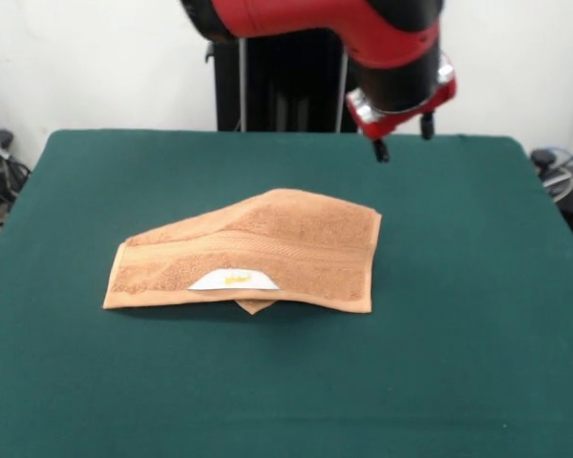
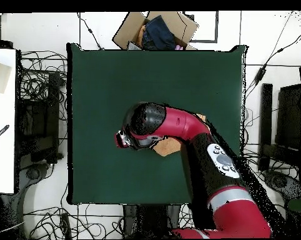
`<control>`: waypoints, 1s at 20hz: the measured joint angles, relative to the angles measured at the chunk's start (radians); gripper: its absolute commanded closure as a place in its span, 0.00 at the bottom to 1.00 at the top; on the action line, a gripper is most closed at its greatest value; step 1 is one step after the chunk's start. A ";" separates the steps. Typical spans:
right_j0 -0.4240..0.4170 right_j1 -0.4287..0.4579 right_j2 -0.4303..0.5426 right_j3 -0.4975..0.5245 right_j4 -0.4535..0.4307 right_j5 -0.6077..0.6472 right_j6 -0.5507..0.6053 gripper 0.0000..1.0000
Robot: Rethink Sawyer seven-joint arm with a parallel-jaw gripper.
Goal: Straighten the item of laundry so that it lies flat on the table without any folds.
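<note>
Green felt table [image 1: 477,315]: only the towel lies on it. Sawyer arm [image 2: 203,134] reaches over the middle, hiding most of the cloth from above. Orange-tan terry towel [image 1: 267,250] at table centre, folded over itself, white label [image 1: 234,280] facing front edge. Gripper [image 1: 402,136] hovers above, apart from the towel's corner, fingers spread, empty.

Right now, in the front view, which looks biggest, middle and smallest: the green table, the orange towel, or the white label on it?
1. The table, by far.
2. The towel.
3. The label, a small patch at the towel's near edge.
</note>
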 measured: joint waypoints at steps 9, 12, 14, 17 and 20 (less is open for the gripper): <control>-0.068 0.000 0.000 0.000 -0.002 0.000 0.000 0.00; -0.079 0.002 0.000 0.000 -0.003 0.000 0.000 0.00; -0.083 0.005 0.000 0.000 -0.004 0.000 0.000 0.00; -0.087 0.011 0.000 0.000 -0.005 0.000 0.000 0.00; -0.093 0.024 0.000 0.000 -0.005 0.000 0.000 0.00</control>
